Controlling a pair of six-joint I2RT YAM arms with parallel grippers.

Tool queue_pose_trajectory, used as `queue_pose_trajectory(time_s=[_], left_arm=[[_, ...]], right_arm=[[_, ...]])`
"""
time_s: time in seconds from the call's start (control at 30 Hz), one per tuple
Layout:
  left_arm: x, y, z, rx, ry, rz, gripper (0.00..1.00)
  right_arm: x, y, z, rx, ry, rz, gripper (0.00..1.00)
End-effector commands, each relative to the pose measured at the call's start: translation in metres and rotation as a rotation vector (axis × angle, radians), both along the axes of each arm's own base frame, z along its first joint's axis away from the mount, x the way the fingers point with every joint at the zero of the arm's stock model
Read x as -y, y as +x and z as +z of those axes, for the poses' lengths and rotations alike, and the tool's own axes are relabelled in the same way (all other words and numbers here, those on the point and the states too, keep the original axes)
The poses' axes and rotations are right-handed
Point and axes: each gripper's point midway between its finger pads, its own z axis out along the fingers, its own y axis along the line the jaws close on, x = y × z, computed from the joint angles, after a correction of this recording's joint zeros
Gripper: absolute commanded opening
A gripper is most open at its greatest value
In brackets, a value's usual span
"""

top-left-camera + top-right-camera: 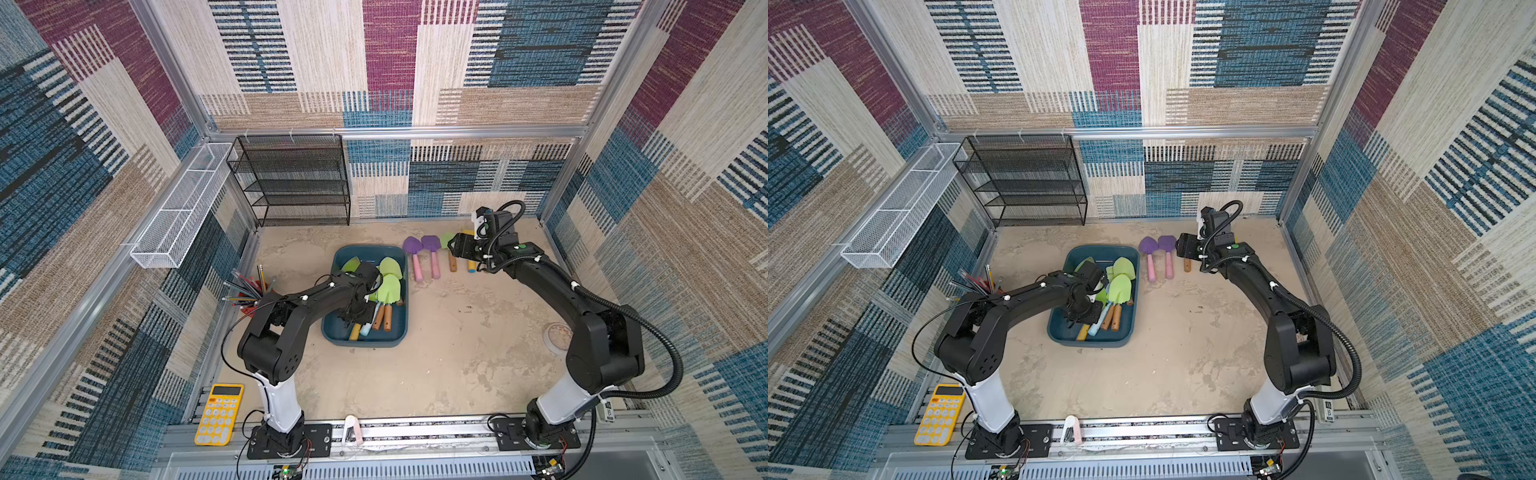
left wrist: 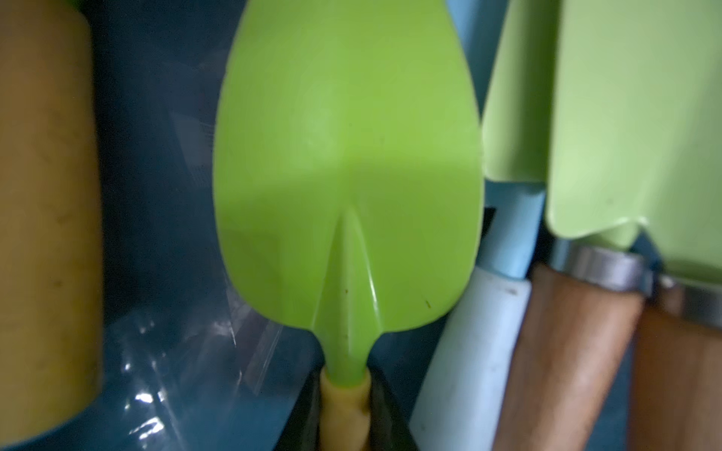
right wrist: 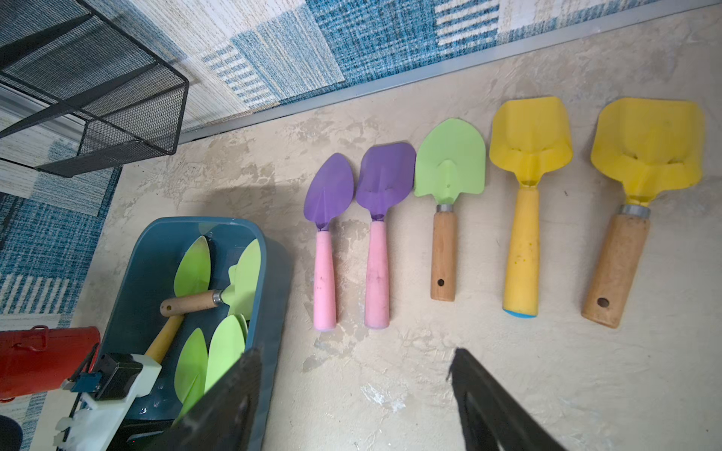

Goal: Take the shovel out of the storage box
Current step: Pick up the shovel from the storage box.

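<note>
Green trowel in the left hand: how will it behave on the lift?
Probably stiff: the green trowel has a moulded rib up its blade. Likely light, since it looks all plastic. The left hand grips the smooth round yellow handle near the neck, so it might twist, and could brush the wooden-handled shovels alongside.

No legible text in any view. The yellow calculator shows key markings in both top views, too small to read. A small white tag looks printed, possibly a label, but is unreadable.
</note>
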Motion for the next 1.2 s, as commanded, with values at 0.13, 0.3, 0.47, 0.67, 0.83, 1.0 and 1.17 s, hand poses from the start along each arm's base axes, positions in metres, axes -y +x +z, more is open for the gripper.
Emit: queue_pose_trajectory(time_s=[0.13,0.3,0.47,0.67,0.83,1.0,1.17], left_arm=[[-0.007,-0.010,0.004,-0.024,0.016,0.033,0.34],[-0.018,-0.023,0.009,-0.031,0.037,0.046,0.39],[-0.022,-0.036,0.004,-0.068,0.044,0.049,0.39],[-0.023,-0.048,-0.002,-0.103,0.042,0.041,0.39],[-0.023,-0.050,-0.011,-0.132,0.055,0.040,0.35],[-0.021,-0.047,-0.012,-0.132,0.051,0.039,0.15],[-0.018,-0.048,-0.003,-0.122,0.025,0.036,0.04]], right_arm=[[0.001,0.002,0.006,0.040,-0.001,-0.008,0.78],[0.001,0.001,0.003,0.037,0.005,-0.006,0.78],[-0.001,0.002,0.006,0.042,0.012,-0.002,0.78],[-0.001,0.002,0.008,0.048,0.016,-0.002,0.78],[-0.002,0.001,0.006,0.045,0.023,0.000,0.78],[-0.001,0.000,0.009,0.051,0.021,-0.003,0.78],[0.001,-0.001,0.012,0.058,0.017,-0.009,0.78]])
